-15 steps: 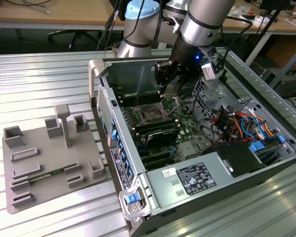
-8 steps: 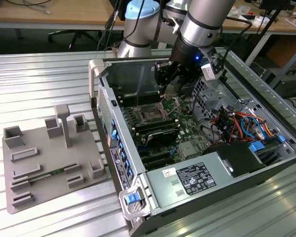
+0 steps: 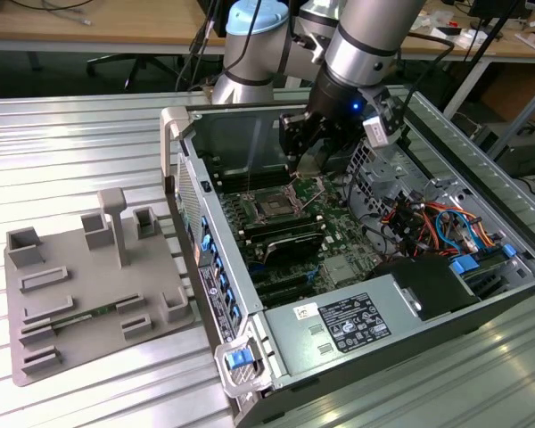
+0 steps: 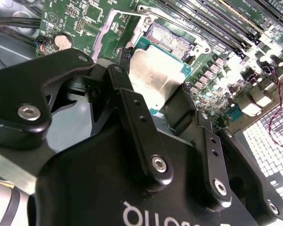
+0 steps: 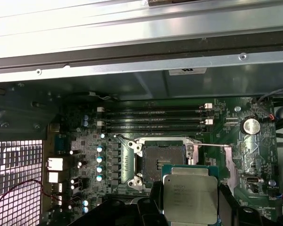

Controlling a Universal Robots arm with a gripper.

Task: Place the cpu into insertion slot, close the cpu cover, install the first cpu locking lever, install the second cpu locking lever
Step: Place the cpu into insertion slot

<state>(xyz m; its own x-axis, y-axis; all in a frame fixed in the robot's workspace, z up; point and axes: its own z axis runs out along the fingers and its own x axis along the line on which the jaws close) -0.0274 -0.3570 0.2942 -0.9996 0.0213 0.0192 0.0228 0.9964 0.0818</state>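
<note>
My gripper [image 3: 308, 153] is shut on the cpu [image 3: 315, 165], a flat square chip with a silver-grey top, inside the open computer case. In both wrist views the cpu [image 5: 189, 197] [image 4: 155, 77] sits between the black fingers [image 5: 155, 200] [image 4: 132, 113], held above the board and just to one side of the insertion slot [image 5: 161, 157] [image 4: 172, 40] [image 3: 275, 203]. The slot's dark pin field is bare. The cpu cover [image 5: 228, 162] [image 4: 105, 35] stands swung open at the slot's side. Thin wire levers [image 5: 126, 141] lie along the slot's rim.
Long black memory slots [image 5: 153, 117] run beside the socket. The case's metal walls [image 3: 196, 205] enclose the board, with a power supply [image 3: 357, 321] and coloured cables [image 3: 428, 223] at the exterior view's right. A grey fixture tray [image 3: 80, 285] rests on the table outside the case.
</note>
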